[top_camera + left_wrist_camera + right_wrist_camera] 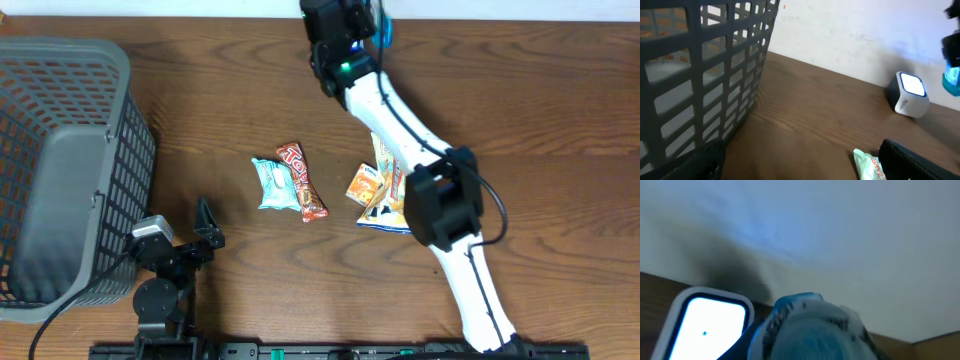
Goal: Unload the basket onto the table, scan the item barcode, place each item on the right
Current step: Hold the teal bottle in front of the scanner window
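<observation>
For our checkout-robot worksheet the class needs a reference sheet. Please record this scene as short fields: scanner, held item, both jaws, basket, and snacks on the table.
scanner: white, screen lit, at the far edge of the table by the wall
held item: blue packet, raised next to the scanner
right jaws: closed on the blue packet
left jaws: open, empty, beside the basket
basket: grey mesh, at the table's left
snacks on table: pale packet, red bar, orange packets partly under the right arm

A grey plastic lattice basket (130, 150) stands at the brown wooden table's (520, 110) left edge. A pale-blue snack packet (270, 183), a red one (302, 180) and an orange one (367, 184) lie mid-table.
</observation>
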{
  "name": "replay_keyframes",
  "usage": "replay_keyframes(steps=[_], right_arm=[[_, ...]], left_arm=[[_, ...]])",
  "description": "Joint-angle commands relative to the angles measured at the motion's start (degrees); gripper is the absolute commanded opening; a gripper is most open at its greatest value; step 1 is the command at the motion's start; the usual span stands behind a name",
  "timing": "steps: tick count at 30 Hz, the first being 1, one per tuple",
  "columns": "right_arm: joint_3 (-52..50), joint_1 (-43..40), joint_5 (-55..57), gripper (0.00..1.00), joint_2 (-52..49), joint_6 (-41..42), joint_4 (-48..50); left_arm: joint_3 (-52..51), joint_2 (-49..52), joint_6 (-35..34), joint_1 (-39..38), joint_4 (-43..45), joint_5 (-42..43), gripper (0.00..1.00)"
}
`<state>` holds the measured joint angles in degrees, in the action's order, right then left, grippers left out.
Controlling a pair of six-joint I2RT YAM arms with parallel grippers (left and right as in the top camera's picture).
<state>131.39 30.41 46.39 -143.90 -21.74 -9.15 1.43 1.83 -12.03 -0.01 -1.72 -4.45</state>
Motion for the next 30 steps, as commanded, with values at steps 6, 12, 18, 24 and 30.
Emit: replay_keyframes(steps=[6, 12, 18, 24, 30], right_arm=[[3.28, 2.71, 11.08, 0.21, -6.21, -24.04, 17.27], [3.28, 2.80, 10.56, 0.21, -7.48, -25.03, 17.18], [3.28, 3.15, 8.50, 0.22, -7.63, -24.39, 18.56], [3.28, 3.39, 10.25, 0.23, -7.74, -25.42, 18.43], [3.28, 1.77, 14.86, 0.23, -3.39, -24.52, 10.23]], left_arm=[[-1.09, 0.00, -0.33, 0.15, -2.14, -0.57, 0.98], [-1.11, 0.00, -0.33, 0.15, -2.14, -0.57, 0.98], [-1.09, 0.00, -0.33, 0.15, -2.14, -0.57, 0.98], [-1.11, 0.00, -0.33, 0.15, -2.14, -0.57, 0.98], [-1.09, 0.00, -0.33, 0.15, -2.12, -0.57, 0.98]])
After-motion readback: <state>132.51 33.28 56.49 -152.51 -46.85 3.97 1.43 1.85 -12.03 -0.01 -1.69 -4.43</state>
